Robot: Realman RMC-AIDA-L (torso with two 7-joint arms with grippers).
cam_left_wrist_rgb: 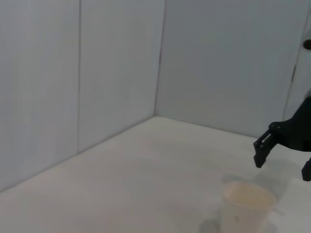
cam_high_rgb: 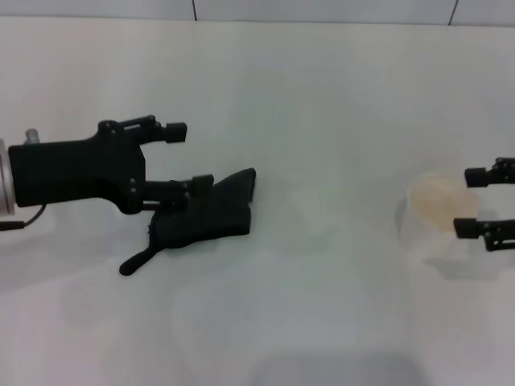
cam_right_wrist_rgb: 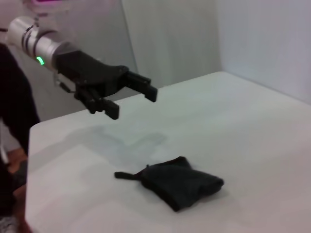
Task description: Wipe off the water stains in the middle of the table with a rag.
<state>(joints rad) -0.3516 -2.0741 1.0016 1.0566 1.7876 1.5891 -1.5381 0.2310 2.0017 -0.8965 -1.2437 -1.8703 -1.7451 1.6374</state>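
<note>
The broad white smooth table [cam_high_rgb: 322, 104] fills nearly the whole head view, plain and faintly shiny, with grey wall panels along the top edge. In the left wrist view it runs back to a corner where the panels meet.

At the left of the head view, there's the left gripper [cam_high_rgb: 185, 157], black and blocky on its silver wrist, reaching in toward the centre. Its two fingers stand clearly apart, one above the other in the frame, with nothing between them. In the right wrist view the same left gripper [cam_right_wrist_rgb: 133, 99] hangs above the table at upper left of the frame, well clear of the surface, its shadow falling on the white top below it.

Just below it in the head view lies the black soft cloth rag [cam_high_rgb: 209, 213], left of centre. It's bunched and wrinkled, a rough folded slab with one corner poking toward the upper right and a narrow tail strip trailing off to the lower left. In the right wrist view the rag [cam_right_wrist_rgb: 182, 182] lies flat on the table at lower centre, tail pointing left, touched by nothing.

Over at the right edge of the head view, the right gripper [cam_high_rgb: 476, 203] shows only its two black fingertips, spread apart, flanking a translucent white cup [cam_high_rgb: 434, 213]. The cup has pale orange-brown liquid in it.

The water stains: I can't make out any blot on the table's middle; a faint discolouration near centre is all there is, too dim to tell.
</note>
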